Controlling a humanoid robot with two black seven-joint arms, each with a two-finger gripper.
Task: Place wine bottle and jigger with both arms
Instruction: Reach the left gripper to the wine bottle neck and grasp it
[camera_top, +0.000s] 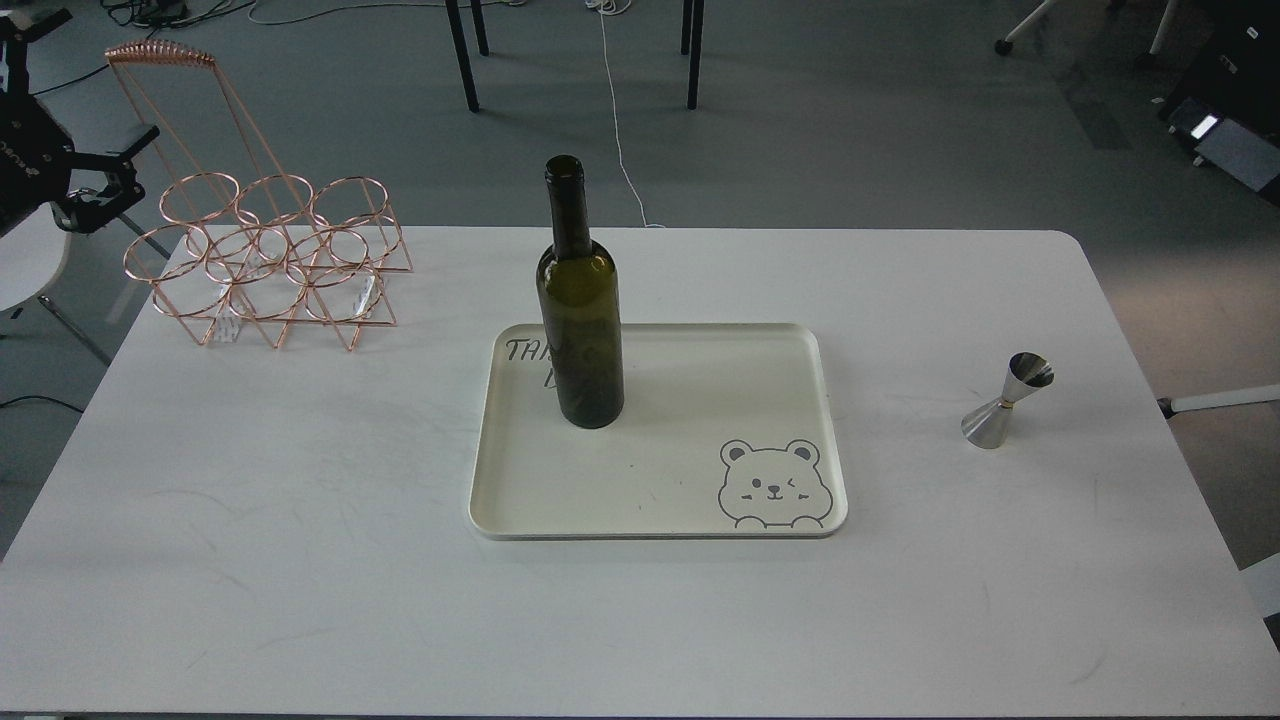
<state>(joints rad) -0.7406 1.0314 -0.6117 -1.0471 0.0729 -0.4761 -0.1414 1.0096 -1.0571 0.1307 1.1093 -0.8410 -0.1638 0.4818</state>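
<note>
The wine bottle (583, 320) is dark olive-green and stands upright on the back left part of the cream tray (700, 515). The steel jigger (1005, 400) stands upright on the white table at the right, apart from the tray. My left gripper (120, 168) is at the far left edge, off the table and beside the copper rack. Its two fingers stand apart and hold nothing. My right gripper is partly in view at the back right edge.
A copper wire bottle rack (265, 260) with several rings and a tall handle stands at the table's back left corner. The tray has a bear drawing (772, 485) at its front right. The white table (300, 560) ends near the jigger on the right.
</note>
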